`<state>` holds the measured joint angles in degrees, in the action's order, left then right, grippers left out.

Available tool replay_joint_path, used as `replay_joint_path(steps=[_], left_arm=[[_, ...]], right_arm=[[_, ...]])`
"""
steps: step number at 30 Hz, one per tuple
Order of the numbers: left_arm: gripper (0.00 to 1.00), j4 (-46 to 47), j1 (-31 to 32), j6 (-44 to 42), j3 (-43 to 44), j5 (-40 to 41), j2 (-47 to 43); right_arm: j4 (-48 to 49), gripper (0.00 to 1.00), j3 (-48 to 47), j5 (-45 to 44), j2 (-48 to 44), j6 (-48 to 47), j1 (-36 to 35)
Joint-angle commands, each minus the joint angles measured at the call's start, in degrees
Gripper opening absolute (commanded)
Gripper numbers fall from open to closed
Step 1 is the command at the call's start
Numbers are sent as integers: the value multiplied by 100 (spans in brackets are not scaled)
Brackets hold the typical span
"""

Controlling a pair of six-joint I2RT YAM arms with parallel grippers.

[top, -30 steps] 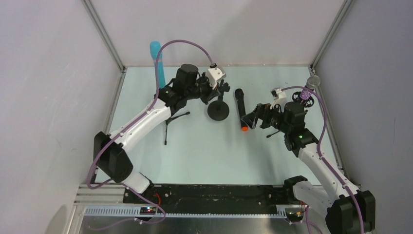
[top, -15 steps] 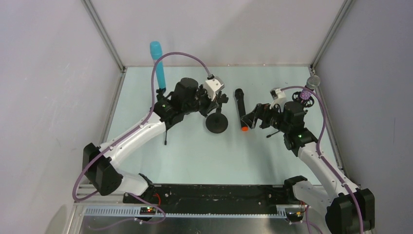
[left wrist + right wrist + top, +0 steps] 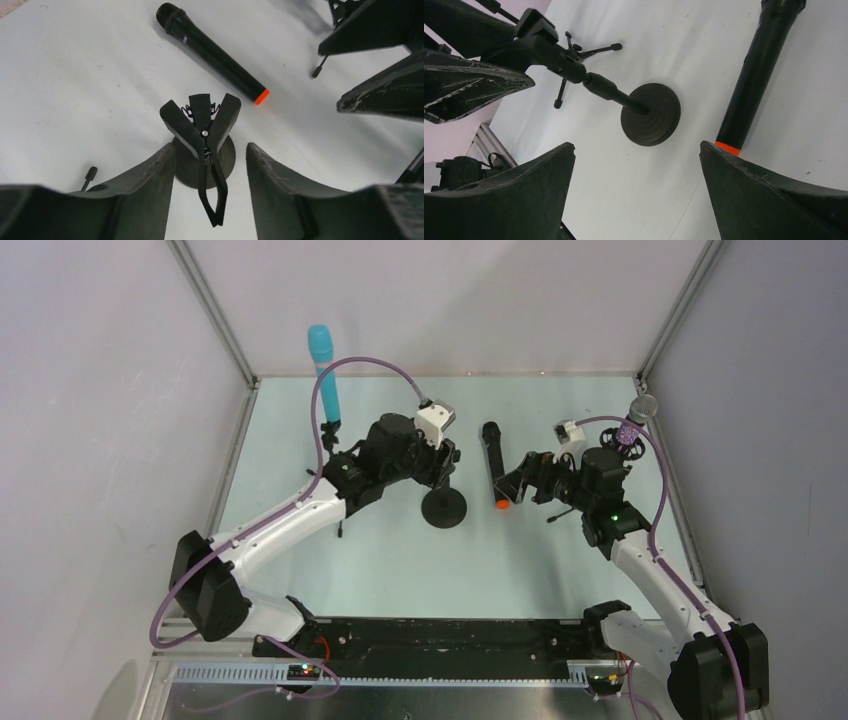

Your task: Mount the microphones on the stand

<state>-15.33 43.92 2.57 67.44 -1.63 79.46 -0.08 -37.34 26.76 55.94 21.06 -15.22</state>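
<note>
The black microphone [image 3: 493, 465] with an orange end lies flat on the table, also in the left wrist view [image 3: 212, 52] and the right wrist view [image 3: 756, 70]. The cyan microphone [image 3: 322, 370] stands upright in a tripod stand at the back left. The purple microphone [image 3: 636, 416] with a silver head sits in a stand at the right edge. A round-base stand [image 3: 445, 508] carries an empty clip [image 3: 202, 120]. My left gripper [image 3: 447, 465] [image 3: 210, 150] is open, its fingers on either side of the clip's handles without touching. My right gripper [image 3: 512, 488] [image 3: 636, 150] is open beside the black microphone's orange end.
A leg of the cyan microphone's tripod [image 3: 340, 530] sticks out from under my left arm. Metal frame posts and walls close in the table on the left, back and right. The two grippers are close together near the table's middle.
My left gripper, shut on the clip before, has opened. The round-base stand moved toward the near side with the left arm. The right arm stayed still.
</note>
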Motion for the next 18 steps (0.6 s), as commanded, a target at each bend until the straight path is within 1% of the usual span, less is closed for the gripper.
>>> replay_joint_path(steps=[1,2,4,8,11,12,13,14,16,17,18], left_arm=[[63,522,87,94,-74,94,-300],[69,518,93,84,-133,80,-317],[74,521,120,70,-211,32,-394],[77,520,118,118,-332,-141,-558],[74,521,120,134,-396,-347,-659],[69,517,123,126,-422,-446,-668],[67,515,120,124,-436,-545,-691],[66,514,123,102,-491,-626,-706],[66,506,124,11,-548,-899,-753],[66,506,125,-22,-561,-1048,-750],[66,507,121,-64,-586,-1110,-748]], right_arm=[[368,99,-14,244,-35,88,-54],[381,99,-18,214,-38,94,-83],[414,99,-34,156,-42,87,-229],[435,98,-149,49,53,44,-547],[527,94,-241,3,190,53,-795],[568,93,-298,-9,268,62,-832],[587,91,-368,-7,360,59,-901],[596,90,-408,-20,415,66,-956],[585,85,-568,-39,580,73,-1011],[573,80,-686,-35,695,78,-1019],[558,77,-739,-17,750,77,-1025]])
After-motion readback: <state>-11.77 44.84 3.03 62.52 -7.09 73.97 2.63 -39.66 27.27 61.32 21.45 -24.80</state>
